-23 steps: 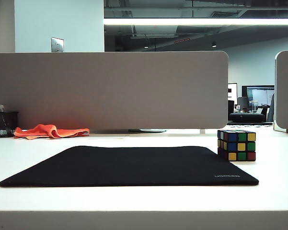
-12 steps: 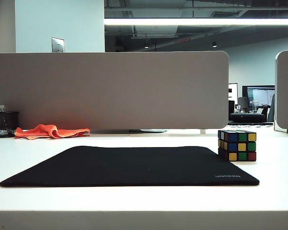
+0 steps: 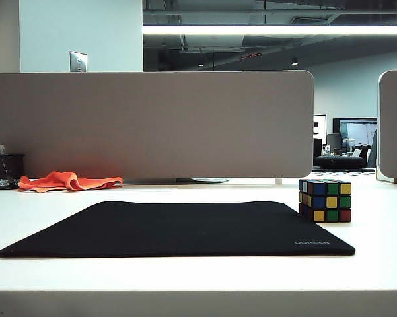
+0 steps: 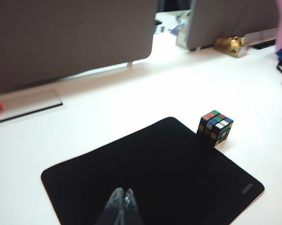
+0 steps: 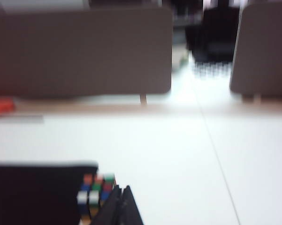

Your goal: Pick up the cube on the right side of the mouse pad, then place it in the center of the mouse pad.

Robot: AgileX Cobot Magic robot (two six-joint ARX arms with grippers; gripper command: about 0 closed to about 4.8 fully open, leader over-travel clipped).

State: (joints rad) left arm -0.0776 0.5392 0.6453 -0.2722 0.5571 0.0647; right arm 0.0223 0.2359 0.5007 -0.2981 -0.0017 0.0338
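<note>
Cube (image 3: 325,200) on bench (image 3: 198,271), touching mouse pad (image 3: 178,228) right edge, just ahead of right hand (image 5: 122,199). Both hands pinched closed, empty; left hand (image 4: 121,204) short of pad. Spread right fingers before descending, straddle cube squarely.

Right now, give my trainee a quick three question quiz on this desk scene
1. True or false: the cube sits at the center of the mouse pad.
2. What state is each tool in?
3. Which lies nearest the pen cup? A cube, B orange cloth, C mouse pad.

Key
1. False; it rests by the pad's right edge.
2. Left tool and right tool are both shut, holding nothing.
3. B.
</note>
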